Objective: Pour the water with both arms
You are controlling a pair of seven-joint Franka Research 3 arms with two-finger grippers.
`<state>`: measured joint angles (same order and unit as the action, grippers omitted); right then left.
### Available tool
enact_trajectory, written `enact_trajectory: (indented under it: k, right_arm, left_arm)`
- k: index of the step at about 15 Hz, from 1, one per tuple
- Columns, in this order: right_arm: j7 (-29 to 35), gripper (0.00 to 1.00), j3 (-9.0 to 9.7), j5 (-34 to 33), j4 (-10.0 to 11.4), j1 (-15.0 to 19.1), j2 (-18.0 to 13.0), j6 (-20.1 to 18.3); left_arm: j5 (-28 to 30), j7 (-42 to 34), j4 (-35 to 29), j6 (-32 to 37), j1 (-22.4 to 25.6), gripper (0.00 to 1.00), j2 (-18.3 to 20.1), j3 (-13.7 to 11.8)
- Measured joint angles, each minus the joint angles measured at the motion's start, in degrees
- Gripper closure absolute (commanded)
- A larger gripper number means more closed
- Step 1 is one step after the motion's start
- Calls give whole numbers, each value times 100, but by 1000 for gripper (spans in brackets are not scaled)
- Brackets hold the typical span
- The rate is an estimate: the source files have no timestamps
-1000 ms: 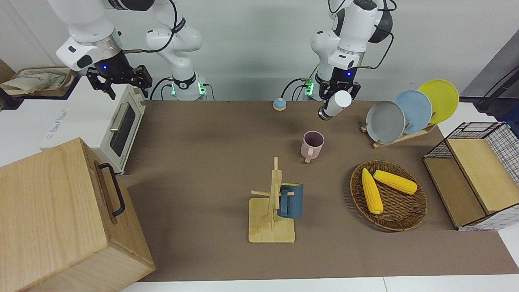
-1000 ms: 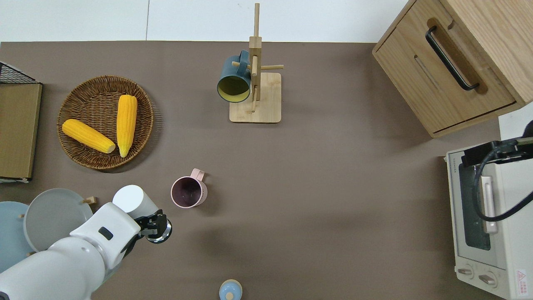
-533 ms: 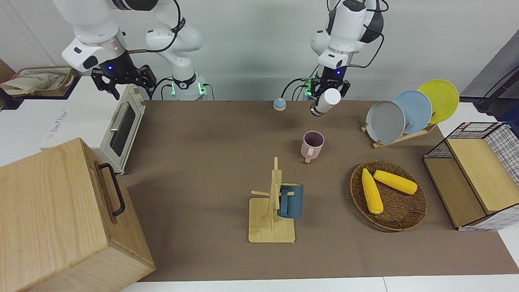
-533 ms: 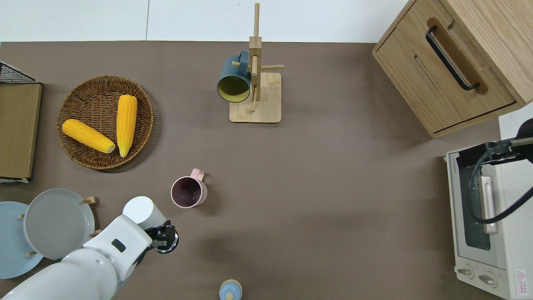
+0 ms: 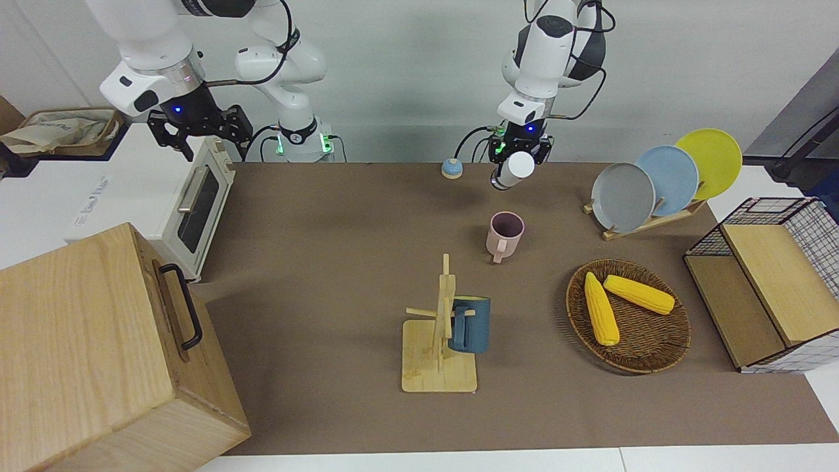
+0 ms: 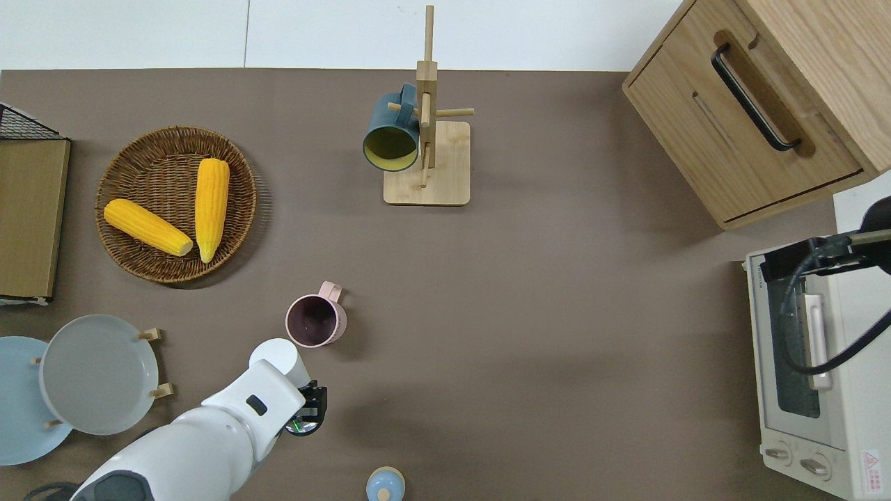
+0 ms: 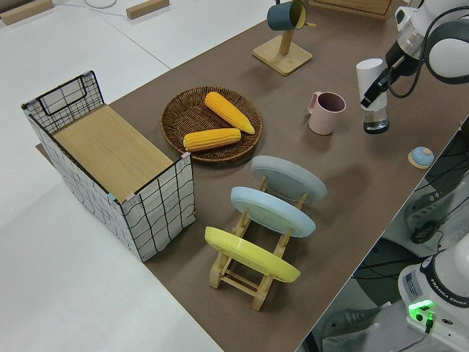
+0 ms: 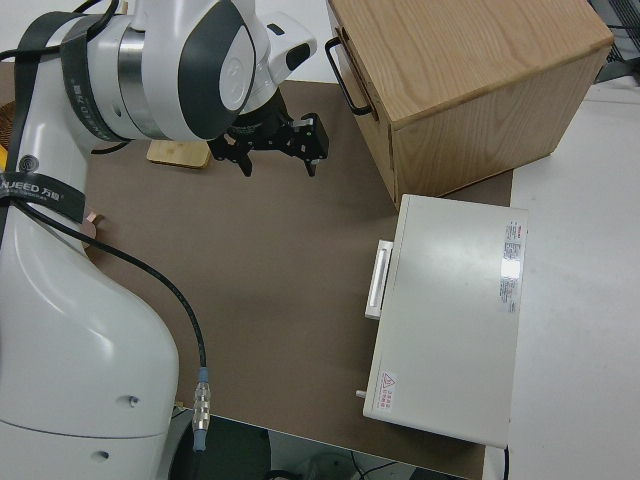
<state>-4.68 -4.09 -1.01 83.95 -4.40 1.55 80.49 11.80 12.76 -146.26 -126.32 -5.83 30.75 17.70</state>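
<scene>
My left gripper (image 5: 521, 152) is shut on a white bottle (image 5: 513, 169) with a silver base. It holds the bottle slightly tilted in the air over the brown mat, close beside a pink mug (image 5: 505, 233). In the overhead view the bottle's white top (image 6: 275, 353) is next to the mug (image 6: 315, 321), and the gripper (image 6: 310, 410) grips lower on the body. The left side view shows the bottle (image 7: 370, 77) beside the mug (image 7: 325, 112). My right gripper (image 5: 196, 134) is open and empty, up over the toaster oven (image 5: 196, 203); it also shows in the right side view (image 8: 278, 165).
A mug tree (image 5: 438, 354) with a blue mug (image 5: 470, 324) stands farther out. A basket (image 5: 645, 357) holds two corn cobs. A plate rack (image 5: 623, 193), a wire crate (image 5: 773, 282), a wooden cabinet (image 5: 98, 354) and a small blue bell (image 5: 451, 168) ring the mat.
My left gripper has carried the bottle back toward the robots and toward the right arm's end, now closer beside the mug and more upright. The right gripper shifted slightly, then held still.
</scene>
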Motion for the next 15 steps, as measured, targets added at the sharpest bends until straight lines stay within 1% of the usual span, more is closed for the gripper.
enact_trajectory:
  k: [5, 10, 15]
  right_arm:
    - [0, 9, 0, 0, 0, 0, 0, 0]
    - [0, 9, 0, 0, 0, 0, 0, 0]
    - [0, 9, 0, 1, 0, 0, 0, 0]
  left_arm:
    - [7, 1, 123, 27, 3, 1000, -461, 7]
    - [7, 1, 708, 621, 12, 1000, -991, -29]
    - [6, 1, 1021, 1042, 40, 1000, -1363, -81]
